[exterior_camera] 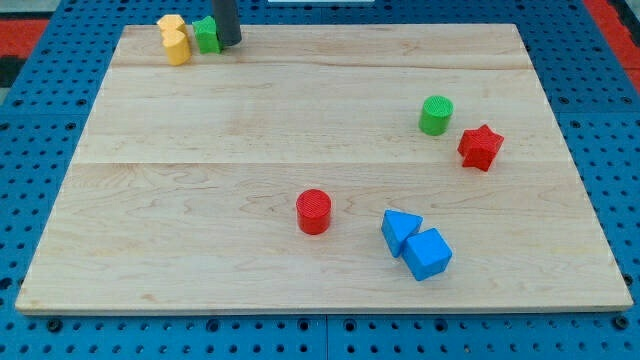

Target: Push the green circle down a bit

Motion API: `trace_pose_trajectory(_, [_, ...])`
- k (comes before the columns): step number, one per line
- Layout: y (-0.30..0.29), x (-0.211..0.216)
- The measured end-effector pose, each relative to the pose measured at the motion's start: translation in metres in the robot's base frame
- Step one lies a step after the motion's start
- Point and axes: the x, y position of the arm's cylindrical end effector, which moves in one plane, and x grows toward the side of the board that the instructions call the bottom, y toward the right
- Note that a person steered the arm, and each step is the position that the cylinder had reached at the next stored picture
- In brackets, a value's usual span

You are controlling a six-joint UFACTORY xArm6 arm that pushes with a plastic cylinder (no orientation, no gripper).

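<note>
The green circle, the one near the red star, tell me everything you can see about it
The green circle is a short upright cylinder with a flat round top and finely ridged sides, plastic-looking. It stands on the wooden board toward the view's right, just up-left of the red star, close but apparently not touching. Nothing rests on it. My tip is far off at the view's top left.

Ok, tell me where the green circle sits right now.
The green circle sits at the view's right, upper half of the board, just up-left of the red star, far from my tip.
</note>
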Motion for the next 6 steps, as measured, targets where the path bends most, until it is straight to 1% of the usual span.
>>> trace_pose_trajectory(2, [-0.025, -0.002])
trace_pose_trajectory(3, [0.005, 0.003])
trace_pose_trajectory(4, [0.148, 0.019])
trace_pose_trajectory(5, [0.259, 0.059])
trace_pose_trajectory(6, [0.282, 0.123])
